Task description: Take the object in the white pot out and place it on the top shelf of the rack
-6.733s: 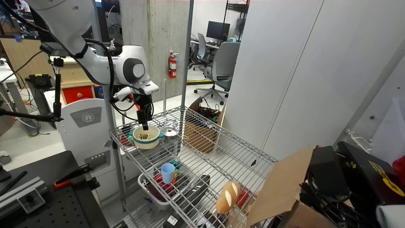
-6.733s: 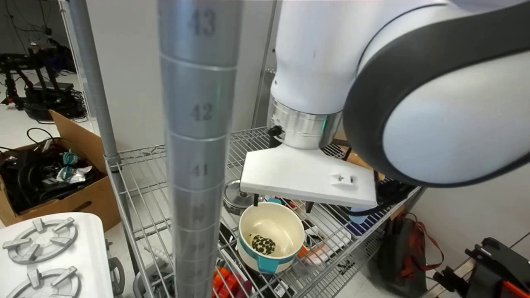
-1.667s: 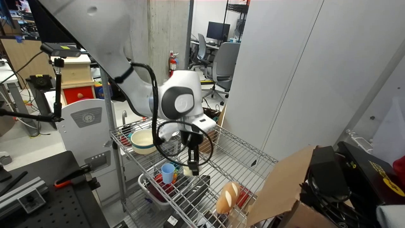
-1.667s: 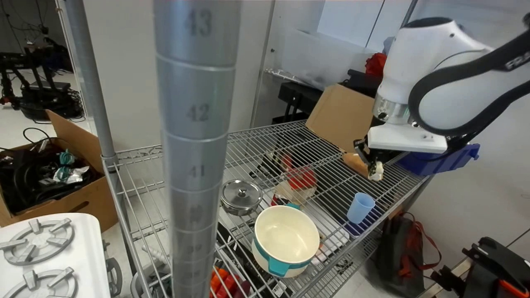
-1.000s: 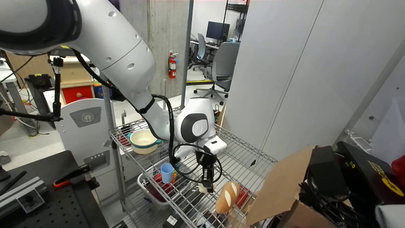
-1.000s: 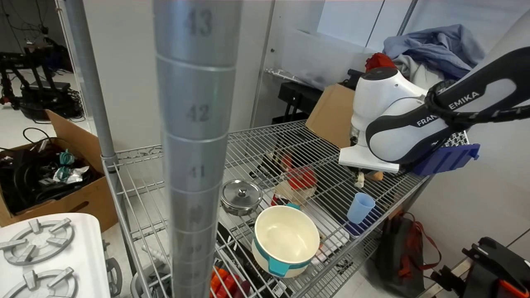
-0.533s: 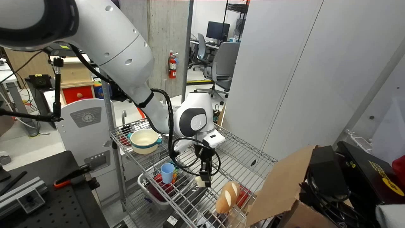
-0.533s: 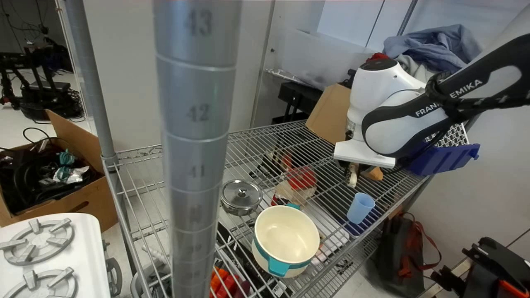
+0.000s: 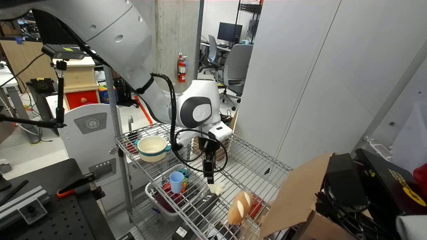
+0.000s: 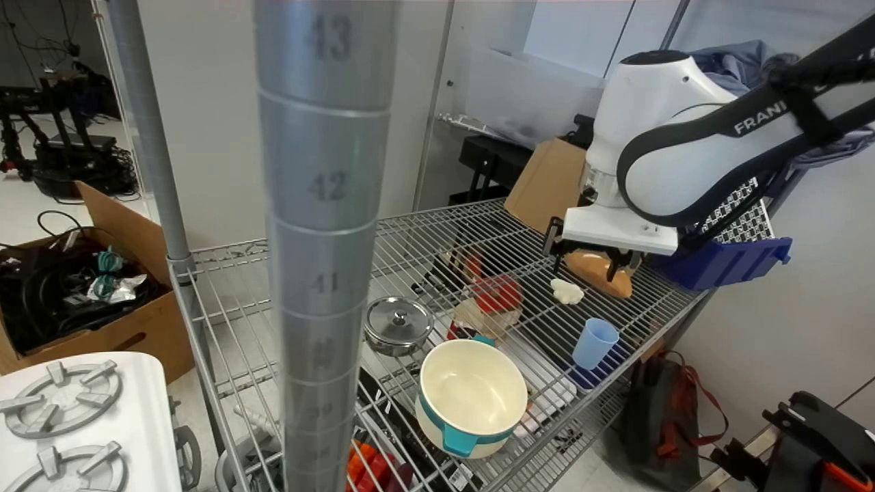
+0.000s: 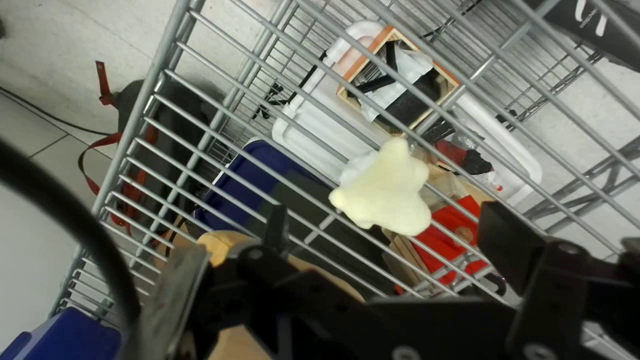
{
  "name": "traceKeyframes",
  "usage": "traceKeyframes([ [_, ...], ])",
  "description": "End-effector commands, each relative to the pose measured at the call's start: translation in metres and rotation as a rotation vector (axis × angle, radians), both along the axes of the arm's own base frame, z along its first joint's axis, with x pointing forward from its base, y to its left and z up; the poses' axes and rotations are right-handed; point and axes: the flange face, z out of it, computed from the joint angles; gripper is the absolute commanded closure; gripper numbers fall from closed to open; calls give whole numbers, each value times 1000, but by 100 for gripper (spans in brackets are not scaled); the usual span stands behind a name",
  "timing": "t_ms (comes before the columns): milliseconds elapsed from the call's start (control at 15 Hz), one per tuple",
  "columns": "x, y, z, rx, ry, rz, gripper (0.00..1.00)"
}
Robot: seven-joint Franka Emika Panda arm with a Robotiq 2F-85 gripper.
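Evidently the job is all but finished, as I judge it. The white pot (image 10: pixel 472 400), with its teal band and handles, shows a bare inside in both exterior views, so the taking-out looks done. What I take to be the task's object, a lobed cream piece (image 11: pixel 387 187), appears to lie on the wires of the shelf (image 9: pixel 257 166), well apart from the pot and between the bread loaf (image 10: pixel 601 273) and the blue cup (image 9: pixel 176 182), nearer the loaf. I cannot tell just what the piece is meant to be. That shelf is the highest one visible on the metal rack (image 10: pixel 327 178); the posts run up out of sight, so whether another sits above cannot be told, but it seems to be the level meant. The claw (image 11: pixel 385 220) holds nothing: its jaws stand well apart, and the wrist view shows a gap on either side of the piece. By my reading the placing is done too, and what is left is to raise the claw clear without nudging piece or loaf.
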Motion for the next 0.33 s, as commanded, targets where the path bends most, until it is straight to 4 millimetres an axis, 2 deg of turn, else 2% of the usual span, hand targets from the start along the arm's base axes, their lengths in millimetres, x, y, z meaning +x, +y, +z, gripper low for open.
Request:
traceKeyframes([
  [0, -29, 15, 50, 88, 35, 69, 0],
  [67, -8, 7, 24, 36, 4, 32, 0],
  [267, -21, 15, 47, 63, 20, 57, 0],
])
